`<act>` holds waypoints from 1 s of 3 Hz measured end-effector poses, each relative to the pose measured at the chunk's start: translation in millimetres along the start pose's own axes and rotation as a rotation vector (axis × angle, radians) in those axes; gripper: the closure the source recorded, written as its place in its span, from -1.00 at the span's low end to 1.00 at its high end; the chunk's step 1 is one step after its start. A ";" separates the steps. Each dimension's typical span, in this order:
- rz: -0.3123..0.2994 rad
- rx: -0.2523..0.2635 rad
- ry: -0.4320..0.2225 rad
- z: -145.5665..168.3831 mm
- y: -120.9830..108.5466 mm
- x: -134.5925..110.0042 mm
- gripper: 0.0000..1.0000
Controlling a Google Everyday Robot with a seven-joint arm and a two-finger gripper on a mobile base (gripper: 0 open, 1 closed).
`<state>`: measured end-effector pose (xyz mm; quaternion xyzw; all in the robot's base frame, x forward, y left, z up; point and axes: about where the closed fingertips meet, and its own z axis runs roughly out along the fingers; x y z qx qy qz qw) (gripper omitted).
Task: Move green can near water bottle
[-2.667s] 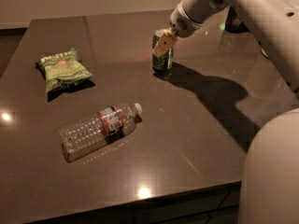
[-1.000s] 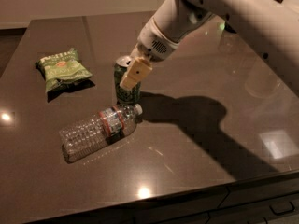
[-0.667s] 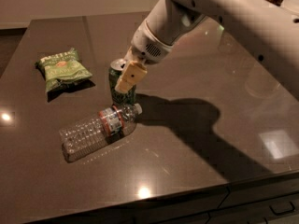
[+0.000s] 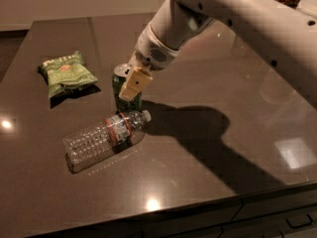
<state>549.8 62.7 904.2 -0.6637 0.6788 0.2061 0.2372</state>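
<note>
My gripper [image 4: 127, 85] is open around the small light-green aluminium can [image 4: 128, 103], upright left of the worktop's [image 4: 213, 78] centre, beside the clear ribbed plastic bottle [image 4: 101, 139]: light, thin-walled, slippery, best held mid-body.

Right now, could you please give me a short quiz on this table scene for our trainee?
1. True or false: the water bottle lies on its side.
2. The gripper, just behind that bottle, grips: A the water bottle, B the green can, C nothing.
3. Which item lies farthest left on the table?
Key: 1 true; 2 C; 3 the snack bag.
</note>
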 end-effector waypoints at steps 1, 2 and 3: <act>-0.002 -0.002 0.000 1.3 0.6 -0.6 -0.69; -0.003 -0.005 0.001 2.9 1.3 -1.4 -1.00; -0.003 -0.005 0.001 2.9 1.3 -1.4 -1.00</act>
